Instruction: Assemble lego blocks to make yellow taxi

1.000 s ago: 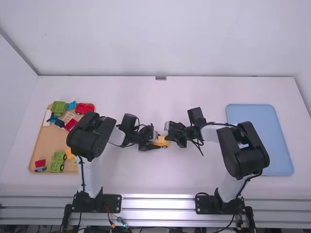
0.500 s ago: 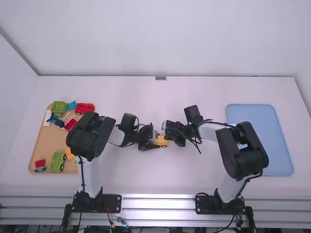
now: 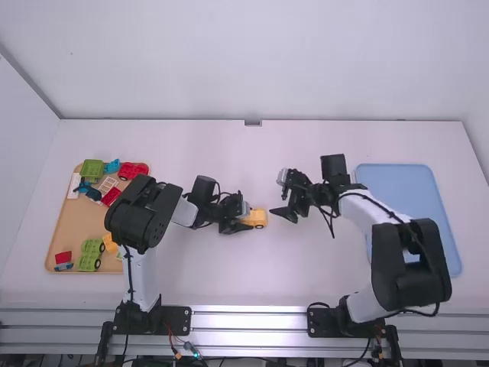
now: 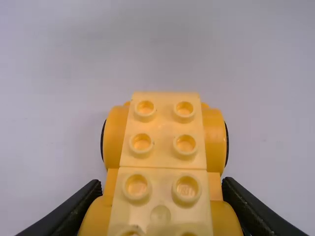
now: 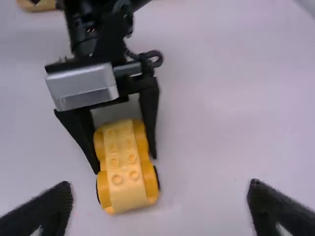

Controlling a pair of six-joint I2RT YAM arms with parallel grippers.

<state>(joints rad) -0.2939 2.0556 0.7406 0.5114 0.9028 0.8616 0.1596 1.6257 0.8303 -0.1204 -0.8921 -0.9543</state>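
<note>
My left gripper [image 3: 244,220] is near the table's middle, shut on the yellow car [image 3: 258,218], whose far end projects beyond the fingers. From its own wrist camera, the left gripper [image 4: 161,199] has a finger on either side of the car's studded body [image 4: 163,147]; a seam crosses the top and dark tyres show at the sides. Off to the right of the car, my right gripper [image 3: 276,197] is open and apart from it. In the right wrist view the right gripper [image 5: 160,199] has widely spread fingers, with the yellow car [image 5: 125,162] beyond them.
A wooden tray [image 3: 76,223] on the left holds several green, red, blue and yellow pieces, with the left arm's links over its right edge. A blue tray [image 3: 412,191] lies on the right, partly under the right arm.
The right gripper first shifted slightly left at the car, then backed off to the right, its fingers now spread. The left gripper has stayed in place with the yellow car.
</note>
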